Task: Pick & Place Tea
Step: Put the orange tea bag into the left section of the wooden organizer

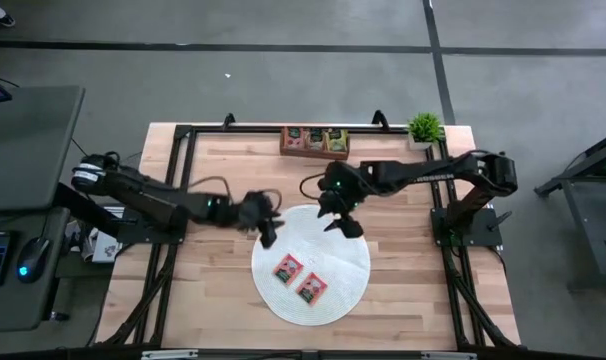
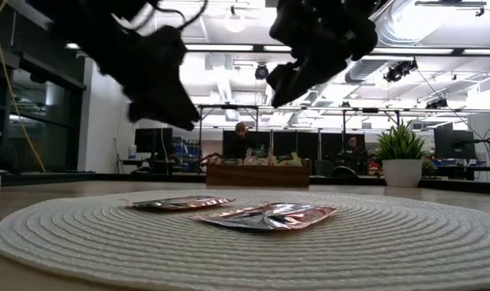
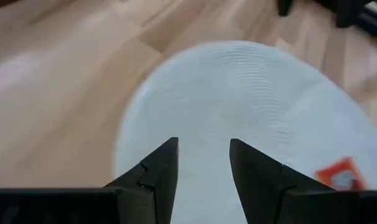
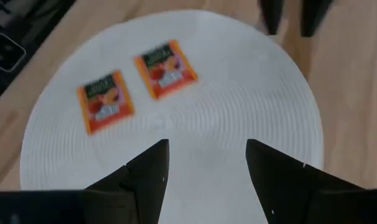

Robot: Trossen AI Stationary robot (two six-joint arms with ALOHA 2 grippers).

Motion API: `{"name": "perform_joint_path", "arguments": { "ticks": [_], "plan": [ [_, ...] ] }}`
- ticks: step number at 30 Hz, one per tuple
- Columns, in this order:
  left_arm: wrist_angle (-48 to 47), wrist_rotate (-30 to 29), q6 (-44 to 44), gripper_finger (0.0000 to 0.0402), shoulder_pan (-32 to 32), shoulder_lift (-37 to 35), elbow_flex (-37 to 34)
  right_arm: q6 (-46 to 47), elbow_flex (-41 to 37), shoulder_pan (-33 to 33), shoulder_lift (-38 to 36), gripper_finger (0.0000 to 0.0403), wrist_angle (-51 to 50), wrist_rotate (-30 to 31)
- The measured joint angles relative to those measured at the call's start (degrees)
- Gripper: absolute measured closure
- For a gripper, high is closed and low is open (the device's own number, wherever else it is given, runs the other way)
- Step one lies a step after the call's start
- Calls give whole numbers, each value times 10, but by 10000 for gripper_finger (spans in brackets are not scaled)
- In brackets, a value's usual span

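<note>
Where the tea lies: two red-orange tea packets (image 1: 288, 268) (image 1: 312, 288) rest flat side by side on the round white mat (image 1: 348, 285), toward its near half, close together but whether they touch cannot be told.
Mat: it sits on the wooden table (image 1: 223, 300), between the two arms.
More tea: further packets, red, green and yellow, sit in the wooden tray (image 1: 314, 141) at the table's far edge.
Left gripper (image 1: 270, 232): above the mat's left far edge, fingers (image 3: 160, 174) parted, holding nothing.
Right gripper (image 1: 348, 224): above the mat's far edge, fingers (image 4: 148, 171) spread apart, empty; the packets lie ahead of it.
Both grippers: raised clear of the mat in the low view.
Beside the tray: a small potted plant (image 1: 423, 128) at the table's far right corner.
</note>
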Motion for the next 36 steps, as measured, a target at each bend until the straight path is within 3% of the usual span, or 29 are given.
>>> {"name": "perform_joint_path", "arguments": {
  "ticks": [4,7,12,18,25,36],
  "plan": [
    [-2,-84,-86,259,-88,10,2,8,-16,30,2,194,55,1],
    [-53,-140,-164,259,-141,13,0,23,-24,51,6,194,88,9],
    [-120,-190,-258,259,-207,13,1,58,-27,78,23,194,151,34],
    [-132,-173,-260,259,-235,12,1,114,-26,100,79,194,219,37],
    [-135,-135,-260,259,-252,23,1,130,20,112,150,194,207,43],
    [-125,-73,-259,259,-261,65,1,29,146,124,252,194,86,44]
  ]
}}
